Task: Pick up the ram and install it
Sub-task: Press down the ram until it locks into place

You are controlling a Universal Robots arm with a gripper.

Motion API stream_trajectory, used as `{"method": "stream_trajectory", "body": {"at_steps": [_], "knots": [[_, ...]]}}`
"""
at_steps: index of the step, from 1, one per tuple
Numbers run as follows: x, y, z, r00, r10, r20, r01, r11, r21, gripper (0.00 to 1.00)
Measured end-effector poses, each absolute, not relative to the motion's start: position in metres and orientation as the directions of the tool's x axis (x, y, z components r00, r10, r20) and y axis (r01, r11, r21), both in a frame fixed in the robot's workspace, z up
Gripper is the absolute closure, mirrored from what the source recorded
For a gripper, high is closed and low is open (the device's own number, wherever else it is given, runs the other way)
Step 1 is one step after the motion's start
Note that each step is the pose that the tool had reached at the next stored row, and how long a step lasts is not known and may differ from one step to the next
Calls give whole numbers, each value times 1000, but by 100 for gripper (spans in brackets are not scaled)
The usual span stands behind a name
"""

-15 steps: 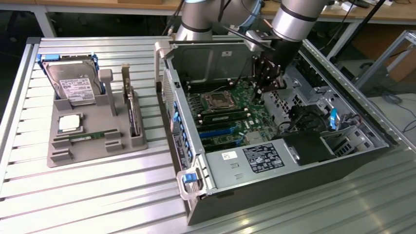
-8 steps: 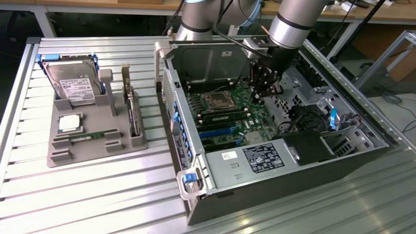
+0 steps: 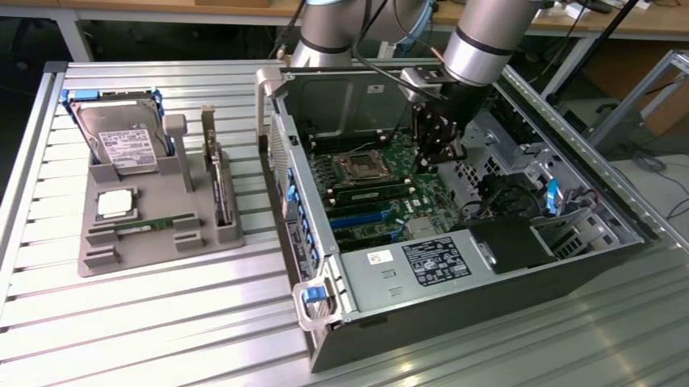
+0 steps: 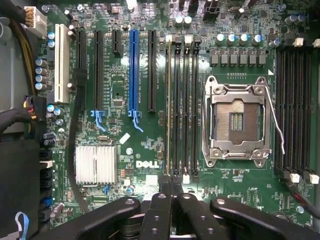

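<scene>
My gripper (image 3: 440,157) hangs inside the open computer case (image 3: 356,266), low over the motherboard (image 4: 125,145). Its black fingers (image 4: 162,200) are pressed together with nothing between them, at one end of the row of long memory slots (image 4: 186,105) beside the empty processor socket (image 4: 240,120). A thin green board that looks like a ram stick (image 3: 373,193) stands edge-on in the slot (image 4: 168,100) in line with the fingertips. Another green ram stick (image 3: 145,226) lies in a groove of the grey tray (image 3: 205,238) at the exterior view's left.
The tray also holds a silver hard drive (image 3: 121,141), a square processor chip (image 3: 116,203) and an upright card (image 3: 221,189). Black cables (image 4: 75,150), a finned heatsink (image 4: 95,164), a blue expansion slot (image 4: 133,70) and more memory slots (image 4: 295,110) crowd the board.
</scene>
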State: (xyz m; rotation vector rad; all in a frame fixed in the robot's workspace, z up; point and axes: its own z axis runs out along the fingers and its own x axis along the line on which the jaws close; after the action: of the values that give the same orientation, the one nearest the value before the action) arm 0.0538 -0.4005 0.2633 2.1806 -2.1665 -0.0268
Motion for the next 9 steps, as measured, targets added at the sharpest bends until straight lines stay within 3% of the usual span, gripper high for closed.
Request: {"method": "stream_trajectory", "body": {"at_steps": [9], "knots": [[53,-402,237,7,-999,34,-998,-5,60,90]]}}
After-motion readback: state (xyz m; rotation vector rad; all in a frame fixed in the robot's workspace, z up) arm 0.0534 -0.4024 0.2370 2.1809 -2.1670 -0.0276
